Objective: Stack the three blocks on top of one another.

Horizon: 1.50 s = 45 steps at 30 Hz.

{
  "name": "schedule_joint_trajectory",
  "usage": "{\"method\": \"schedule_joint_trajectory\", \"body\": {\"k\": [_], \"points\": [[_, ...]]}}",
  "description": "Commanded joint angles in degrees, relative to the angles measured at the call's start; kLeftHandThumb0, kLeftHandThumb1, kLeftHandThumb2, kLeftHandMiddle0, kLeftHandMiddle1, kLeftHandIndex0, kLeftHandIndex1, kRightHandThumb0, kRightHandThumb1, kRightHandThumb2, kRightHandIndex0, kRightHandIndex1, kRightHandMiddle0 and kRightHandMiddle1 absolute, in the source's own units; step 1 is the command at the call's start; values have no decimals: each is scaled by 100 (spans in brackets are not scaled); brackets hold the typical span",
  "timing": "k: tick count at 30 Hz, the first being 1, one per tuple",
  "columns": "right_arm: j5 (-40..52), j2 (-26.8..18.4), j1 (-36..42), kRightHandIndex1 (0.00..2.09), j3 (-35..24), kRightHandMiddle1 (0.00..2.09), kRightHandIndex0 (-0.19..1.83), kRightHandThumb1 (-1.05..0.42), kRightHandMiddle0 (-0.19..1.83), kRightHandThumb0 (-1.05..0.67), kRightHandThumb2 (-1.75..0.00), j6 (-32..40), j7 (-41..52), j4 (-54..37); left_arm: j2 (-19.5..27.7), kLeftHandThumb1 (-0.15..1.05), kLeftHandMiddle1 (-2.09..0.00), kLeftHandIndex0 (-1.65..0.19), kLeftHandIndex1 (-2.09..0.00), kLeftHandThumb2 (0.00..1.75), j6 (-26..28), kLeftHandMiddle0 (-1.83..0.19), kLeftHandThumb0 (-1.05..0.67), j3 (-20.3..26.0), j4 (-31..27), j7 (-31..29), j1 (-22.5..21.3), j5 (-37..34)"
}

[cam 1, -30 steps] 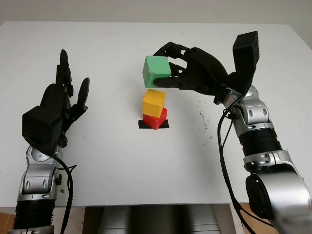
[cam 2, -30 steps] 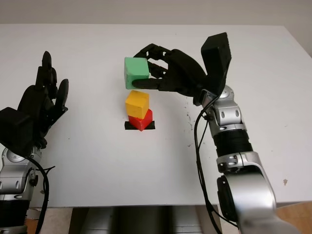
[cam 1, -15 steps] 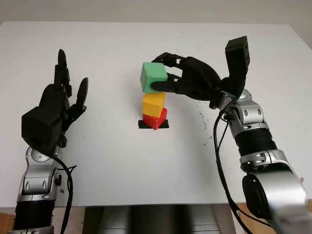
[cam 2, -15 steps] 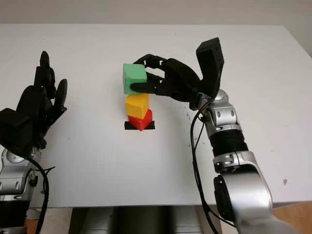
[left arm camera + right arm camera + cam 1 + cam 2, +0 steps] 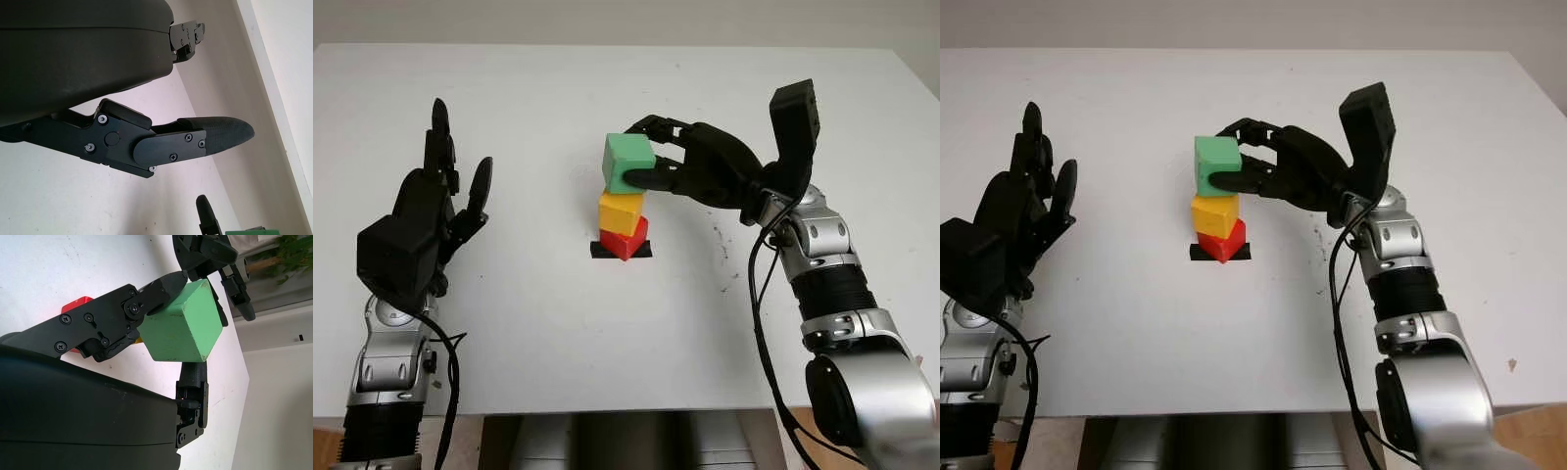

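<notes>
Green block [image 5: 628, 163] sits clenched in my right hand [image 5: 690, 174], at or just above the yellow block [image 5: 621, 212], which tops the red block [image 5: 626, 238] on the white surface [image 5: 558, 323]. My left hand [image 5: 421, 220] waits open, well clear. Right wrist view: fingers [image 5: 193, 382] pinch opposite faces, leaving its underside free to seat.

Head and wrists, watching together

We are looking down from the head at the table [image 5: 607, 372]; both wrist cameras are hugging their hands, sharing that table.

White table [image 5: 607, 352], pale wall [image 5: 279, 396] beyond, green foliage [image 5: 293, 254] outside
</notes>
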Motion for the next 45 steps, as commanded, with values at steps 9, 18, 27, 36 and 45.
{"method": "schedule_joint_trajectory", "body": {"k": [9, 18, 27, 36, 45], "points": [[-99, -90, 142, 5, 50, 176, 15, -97, 29, -46, -6, -31, 52, -294, 24, 105, 0, 19, 0, 58, 73, 19, -76, -26, -97, -2, 67, 61], [-137, -85, 144, 5, 79, 173, 15, -98, 30, -46, -6, -179, 146, -171, 16, 105, 0, 19, 0, 58, 26, 19, -78, -28, -93, 9, 85, 103], [-404, -129, 212, 6, 222, 166, 18, -97, 28, -48, -5, -585, 134, -168, 7, 105, 0, 19, 0, 59, 104, 19, -78, -22, -150, 4, 114, 103], [-755, -339, 172, 2, 540, 66, -12, -90, -2, -71, -5, -1002, 561, -66, -19, 105, 0, 19, 0, 60, 218, 19, -82, -36, -159, 99, 133, 295], [-514, -595, 414, 0, 394, 2, -19, -87, -19, -84, -5, -1426, 1317, -269, -2, 105, 0, 19, 0, 60, 290, 19, -81, -67, -278, 88, 181, 264]]}}
